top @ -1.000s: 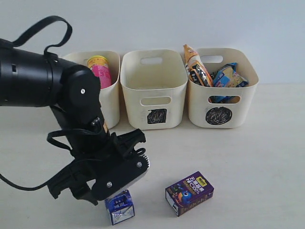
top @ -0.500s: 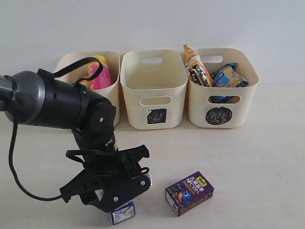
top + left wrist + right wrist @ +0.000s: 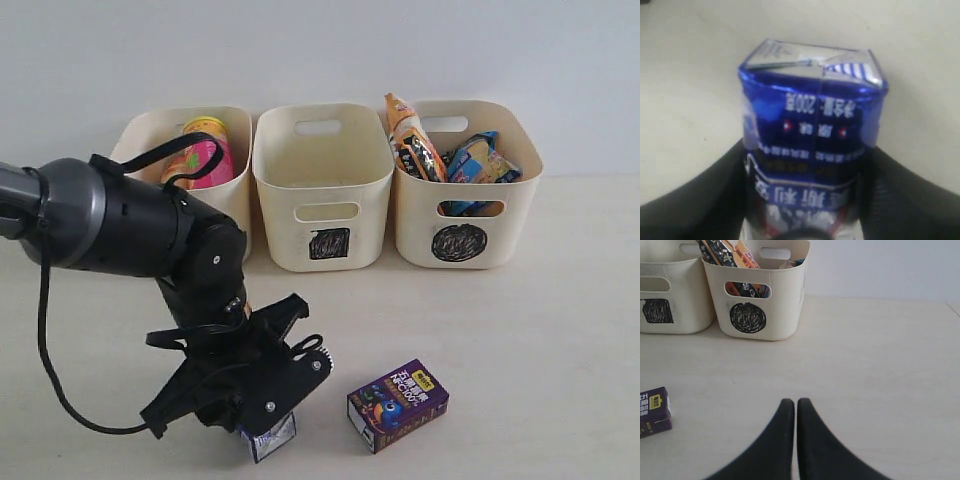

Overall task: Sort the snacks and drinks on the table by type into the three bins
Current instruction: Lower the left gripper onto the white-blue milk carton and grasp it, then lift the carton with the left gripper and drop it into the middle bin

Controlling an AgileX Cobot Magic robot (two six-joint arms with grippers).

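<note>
**At six o'clock on the surface, the left tool grips the blue carton**

At the six o'clock edge of the exterior view, the blue and white carton [image 3: 268, 438] lies on its side on the surface [image 3: 540, 330], with only its lower part showing under the black housing. The left tool [image 3: 807, 147] is clamped on it: in the left wrist view a dark finger presses against each side of the carton [image 3: 810, 115].

A second ago the carton lay on its side, mostly uncovered below the tool. Since then the left arm [image 3: 120, 230] has dropped lower and swung toward three o'clock. The carton now sits slightly further that way and is turned.

At three o'clock from it, apart, the purple carton [image 3: 397, 405] lies where it was. The right tool [image 3: 796, 402] hovers over bare surface, its fingers pressed together with nothing between them.

Toward twelve o'clock the bins are unchanged. The square bin [image 3: 322, 190] is in the middle. The circle bin [image 3: 465, 215], at its three o'clock, holds the orange-black packet [image 3: 412, 140] and the blue-white packet [image 3: 478, 158]. The third bin [image 3: 232, 215], at its nine o'clock, holds the pink tube [image 3: 208, 160].
</note>
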